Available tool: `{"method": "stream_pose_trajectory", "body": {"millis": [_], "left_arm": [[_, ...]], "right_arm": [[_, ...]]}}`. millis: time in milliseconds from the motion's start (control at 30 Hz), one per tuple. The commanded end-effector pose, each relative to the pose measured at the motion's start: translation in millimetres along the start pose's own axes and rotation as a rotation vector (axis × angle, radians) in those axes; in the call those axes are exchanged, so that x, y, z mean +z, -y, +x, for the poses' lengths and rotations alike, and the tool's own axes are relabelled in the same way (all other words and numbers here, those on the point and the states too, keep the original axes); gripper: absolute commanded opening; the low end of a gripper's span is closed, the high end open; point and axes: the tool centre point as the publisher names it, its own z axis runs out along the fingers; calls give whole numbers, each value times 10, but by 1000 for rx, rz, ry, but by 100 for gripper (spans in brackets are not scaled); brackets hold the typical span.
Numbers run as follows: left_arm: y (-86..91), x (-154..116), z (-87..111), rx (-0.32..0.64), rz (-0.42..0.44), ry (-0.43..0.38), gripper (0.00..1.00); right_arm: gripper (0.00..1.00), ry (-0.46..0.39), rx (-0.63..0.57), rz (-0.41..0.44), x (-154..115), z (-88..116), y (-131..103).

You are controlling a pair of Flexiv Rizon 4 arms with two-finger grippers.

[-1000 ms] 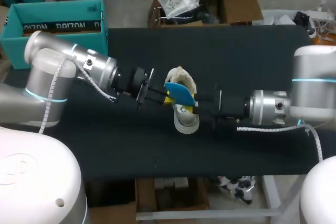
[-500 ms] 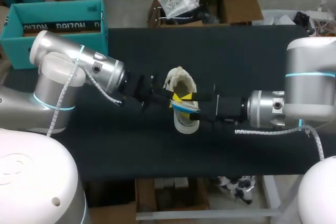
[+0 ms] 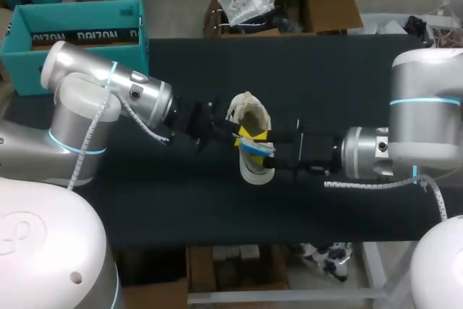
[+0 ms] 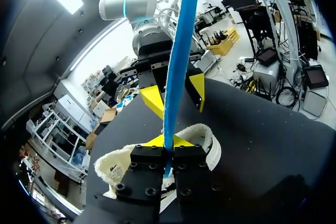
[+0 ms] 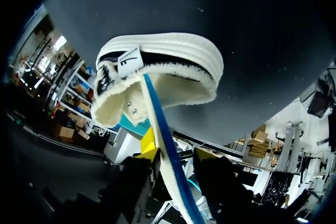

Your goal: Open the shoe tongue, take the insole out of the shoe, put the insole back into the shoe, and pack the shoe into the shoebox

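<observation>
Dark worktop (image 3: 325, 77), a white shoe (image 3: 255, 171) with fleecy lining at its middle, between both arms. Blue insole (image 3: 255, 147) stands edge-on at the shoe's opening. Left claw (image 4: 167, 142) is clamped on it. Right claw (image 5: 177, 150) straddles it, fingers apart.

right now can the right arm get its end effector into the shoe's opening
Probably not: the blue insole, gripped by the left end effector, stands on edge at the shoe's opening, between the right end effector's open fingers.
</observation>
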Motion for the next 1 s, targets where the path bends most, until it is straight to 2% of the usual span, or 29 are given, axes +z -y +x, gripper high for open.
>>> {"method": "stream_pose_trajectory", "body": {"millis": [33,267,300,333,367,733,1000], "left_arm": [[-67,5,-10,-4,7,0,0],[-137,-2,-39,-15,13,-14,0],[-146,-1,-44,-18,15,-18,0],[-150,0,-48,-19,17,-21,0],[-154,3,-53,-19,18,-22,0],[-241,92,-105,-33,16,-47,0],[-316,150,-131,-54,11,-64,0]], "right_arm": [[42,-3,7,-3,33,10,-31],[31,-16,25,-21,46,52,-79],[26,-16,25,-23,49,59,-88],[10,-18,28,-26,52,64,-97],[1,-22,36,-41,53,67,-104],[0,-30,51,-120,86,97,-176],[0,-32,47,-164,110,202,-271]]}}
